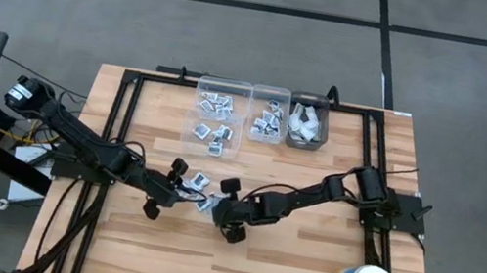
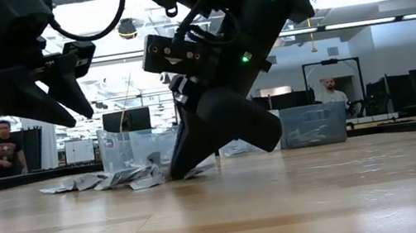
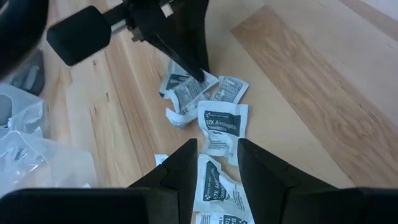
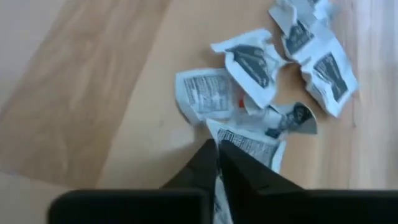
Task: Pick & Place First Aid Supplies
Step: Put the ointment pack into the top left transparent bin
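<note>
I am pinching my right gripper (image 4: 217,163) shut on a small white printed packet (image 4: 245,144) in the loose pile (image 3: 208,102) at the wooden table's (image 1: 303,256) centre. My left gripper (image 3: 214,163) is hovering open beside it; two clear plastic bins (image 1: 262,112) and a dark grey one are lining the far edge.

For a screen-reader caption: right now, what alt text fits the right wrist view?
The right gripper, fingers shut, pinches the edge of a white printed packet on the wooden table, with several more crumpled packets scattered just beyond.
</note>
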Robot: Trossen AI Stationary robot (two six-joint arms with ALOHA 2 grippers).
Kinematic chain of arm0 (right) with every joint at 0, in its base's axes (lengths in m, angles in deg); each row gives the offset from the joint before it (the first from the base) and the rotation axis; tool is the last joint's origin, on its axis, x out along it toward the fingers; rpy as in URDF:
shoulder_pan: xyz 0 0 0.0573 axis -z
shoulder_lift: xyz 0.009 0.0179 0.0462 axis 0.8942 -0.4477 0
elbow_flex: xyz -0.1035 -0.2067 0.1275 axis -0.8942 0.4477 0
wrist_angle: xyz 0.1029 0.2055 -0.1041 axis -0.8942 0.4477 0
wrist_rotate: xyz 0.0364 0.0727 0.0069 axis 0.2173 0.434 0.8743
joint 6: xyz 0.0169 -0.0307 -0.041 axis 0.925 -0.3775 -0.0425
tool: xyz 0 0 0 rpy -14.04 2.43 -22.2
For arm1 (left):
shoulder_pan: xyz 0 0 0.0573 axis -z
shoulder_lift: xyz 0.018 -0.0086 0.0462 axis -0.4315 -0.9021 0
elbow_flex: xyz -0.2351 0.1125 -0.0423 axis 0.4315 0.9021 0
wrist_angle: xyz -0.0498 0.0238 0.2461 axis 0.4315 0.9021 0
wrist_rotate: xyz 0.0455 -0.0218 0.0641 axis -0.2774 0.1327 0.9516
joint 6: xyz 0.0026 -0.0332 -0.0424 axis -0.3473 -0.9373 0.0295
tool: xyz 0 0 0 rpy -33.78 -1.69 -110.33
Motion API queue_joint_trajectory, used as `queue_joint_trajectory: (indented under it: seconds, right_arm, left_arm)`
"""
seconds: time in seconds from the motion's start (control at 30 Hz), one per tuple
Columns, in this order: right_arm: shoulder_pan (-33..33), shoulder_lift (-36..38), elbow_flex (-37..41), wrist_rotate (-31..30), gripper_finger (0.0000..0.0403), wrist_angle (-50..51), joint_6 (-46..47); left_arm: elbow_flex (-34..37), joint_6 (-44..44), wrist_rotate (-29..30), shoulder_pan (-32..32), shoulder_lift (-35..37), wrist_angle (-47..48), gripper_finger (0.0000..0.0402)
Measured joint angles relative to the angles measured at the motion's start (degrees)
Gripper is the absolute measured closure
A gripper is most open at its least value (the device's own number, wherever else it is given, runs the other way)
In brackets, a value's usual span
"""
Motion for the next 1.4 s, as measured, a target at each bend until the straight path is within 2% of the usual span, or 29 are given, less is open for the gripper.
queue_joint_trajectory:
  seconds: [0.23, 0.43, 0.7, 0.9, 1.1, 1.2, 1.4]
  right_arm:
    - [0.3, 0.2, -6.0, -3.4, 0.04, 10.2, -0.3]
    - [2.2, 0.2, -11.6, -3.3, 0.0401, 12.5, -2.9]
    - [3.9, 0.2, -18.1, 1.2, 0.0402, 18.4, -5.4]
    - [4.0, 0.2, -18.4, 1.5, 0.0402, 19.2, -6.2]
    - [4.1, 0.2, -18.4, 2.4, 0.0403, 18.2, -6.8]
    - [4.1, 0.2, -18.4, 2.4, 0.0403, 17.8, -7.4]
    - [4.1, 0.2, -18.4, 2.4, 0.0403, 17.8, -7.4]
  left_arm:
    - [0.0, 0.1, 1.3, -0.1, 0.0, -0.3, 0.0286]
    - [0.0, 2.1, 2.9, -0.1, 0.0, -2.4, 0.0286]
    - [0.0, 3.2, 4.3, -0.1, 0.0, -4.1, 0.0286]
    - [0.0, 3.4, 4.3, -0.6, 0.0, -4.8, 0.0286]
    - [0.0, 5.2, 4.1, -4.7, -1.4, -5.4, 0.0286]
    - [0.0, 5.2, 1.7, -6.8, -3.8, -5.6, 0.0286]
    - [0.0, 14.2, 0.4, -7.4, -9.8, -10.0, 0.0286]
